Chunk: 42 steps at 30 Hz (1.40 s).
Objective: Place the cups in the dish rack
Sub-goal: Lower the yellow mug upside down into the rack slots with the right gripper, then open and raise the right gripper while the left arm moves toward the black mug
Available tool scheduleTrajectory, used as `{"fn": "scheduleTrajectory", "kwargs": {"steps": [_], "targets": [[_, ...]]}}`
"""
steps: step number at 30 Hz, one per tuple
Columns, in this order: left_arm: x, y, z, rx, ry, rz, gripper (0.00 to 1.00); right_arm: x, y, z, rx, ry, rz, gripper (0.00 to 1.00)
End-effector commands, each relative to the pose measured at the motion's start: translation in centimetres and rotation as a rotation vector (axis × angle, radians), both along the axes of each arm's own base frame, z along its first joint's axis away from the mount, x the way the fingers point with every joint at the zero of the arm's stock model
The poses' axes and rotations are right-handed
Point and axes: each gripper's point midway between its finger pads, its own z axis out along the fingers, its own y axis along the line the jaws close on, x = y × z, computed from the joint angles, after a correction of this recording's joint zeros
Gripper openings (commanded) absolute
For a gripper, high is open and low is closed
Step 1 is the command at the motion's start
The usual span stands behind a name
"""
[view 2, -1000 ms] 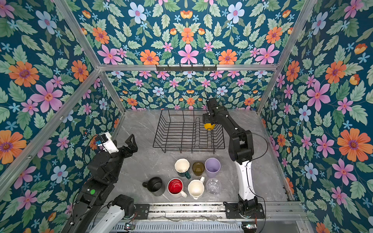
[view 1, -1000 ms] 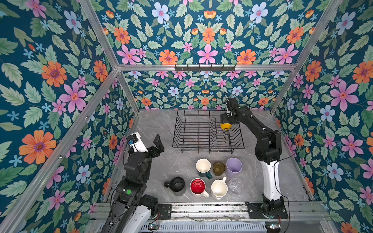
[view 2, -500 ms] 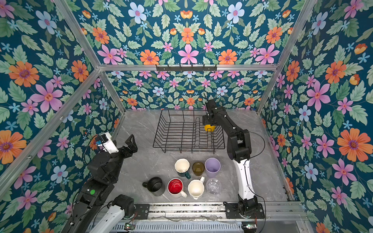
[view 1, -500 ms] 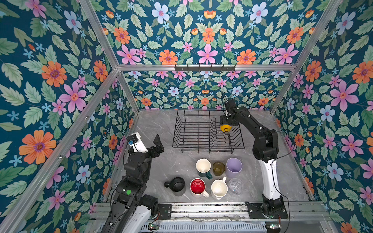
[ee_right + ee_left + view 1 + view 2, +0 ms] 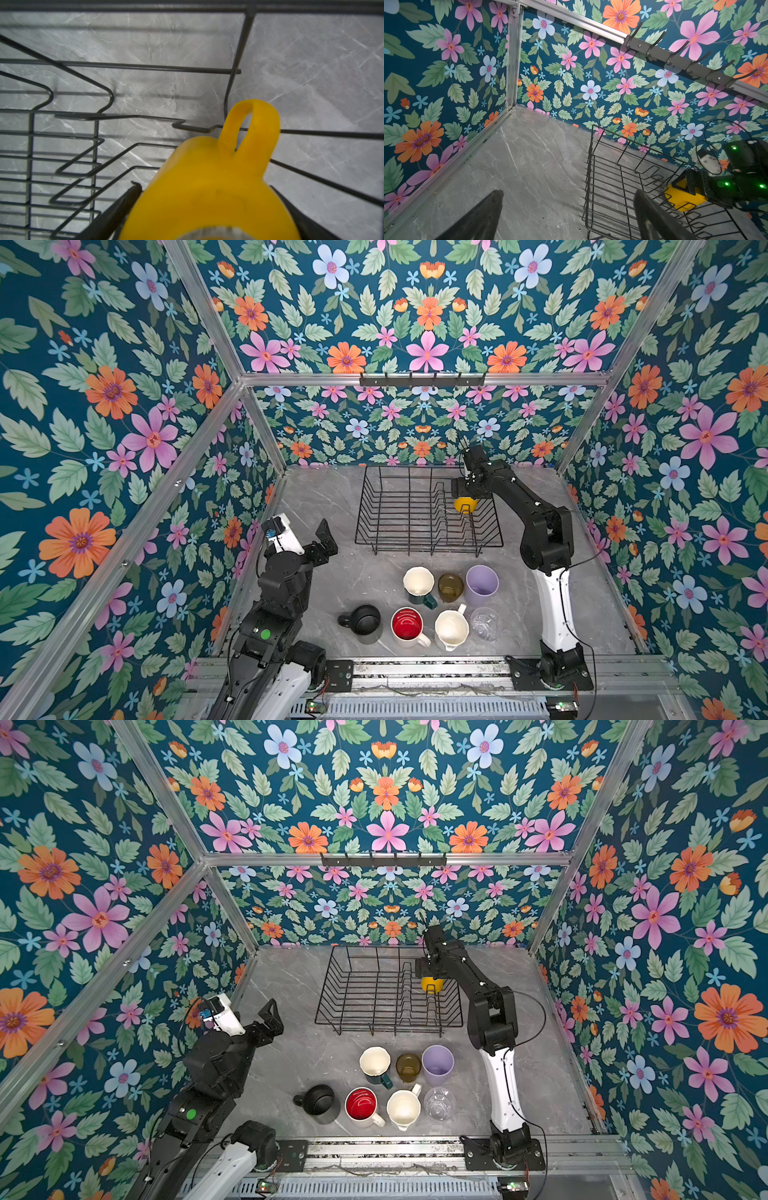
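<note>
Right wrist view shows the yellow mug (image 5: 207,166) seemingly resting low in the rack (image 5: 62,166), on its right side, between the jaws of the right gripper (image 5: 203,187), though I cannot tell if they grip it; seven cups (image 5: 419,580) wait on the surface (image 5: 332,497) before the rack, with the left gripper (image 5: 568,195) open and empty beside it.

The left arm (image 5: 286,585) is held folded near its base, the left gripper (image 5: 568,192) raised with jaws spread wide. The right arm (image 5: 540,531) is stretched forward, the right gripper (image 5: 465,497) pointed downward. Whether its jaws grip cannot be told.

Eight cups (image 5: 407,624), one dish rack (image 5: 428,544)
</note>
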Motion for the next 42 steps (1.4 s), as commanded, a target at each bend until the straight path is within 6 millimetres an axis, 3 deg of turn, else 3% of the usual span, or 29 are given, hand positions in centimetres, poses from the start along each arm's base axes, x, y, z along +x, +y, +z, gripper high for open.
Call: {"fn": "scheduleTrajectory", "kwargs": {"steps": [1,7,12,19,24,28,32,42], "targets": [[0.1,0.4,-0.1,-0.029,0.007,0.027,1.00,0.2,0.1,1.4,0.011,-0.032,-0.005,0.97],[0.1,0.2,-1.0,-0.027,0.055,0.024,1.00,-0.1,-0.2,3.3,0.009,-0.061,-0.003,0.99],[-0.3,-0.5,-1.7,0.005,0.136,-0.026,0.97,-1.2,-0.4,6.4,0.029,-0.121,0.002,0.99],[-1.3,-4.1,-4.2,0.093,0.360,-0.265,0.91,-5.4,-0.8,10.3,0.100,-0.187,0.028,0.99],[-2.4,-6.8,-3.4,0.092,0.405,-0.442,0.90,-8.7,-0.6,11.9,0.175,-0.215,0.054,0.99],[-3.2,-8.5,-4.5,0.079,0.491,-0.549,0.87,-11.2,-0.5,13.4,0.236,-0.242,0.064,0.99],[-3.7,-10.0,-6.2,0.028,0.578,-0.625,0.82,-12.9,-0.7,13.9,0.268,-0.258,0.067,0.99],[-6.4,-9.3,-9.6,0.039,0.781,-0.623,0.77,-15.1,-1.1,14.4,0.301,-0.280,0.063,0.99]]}}
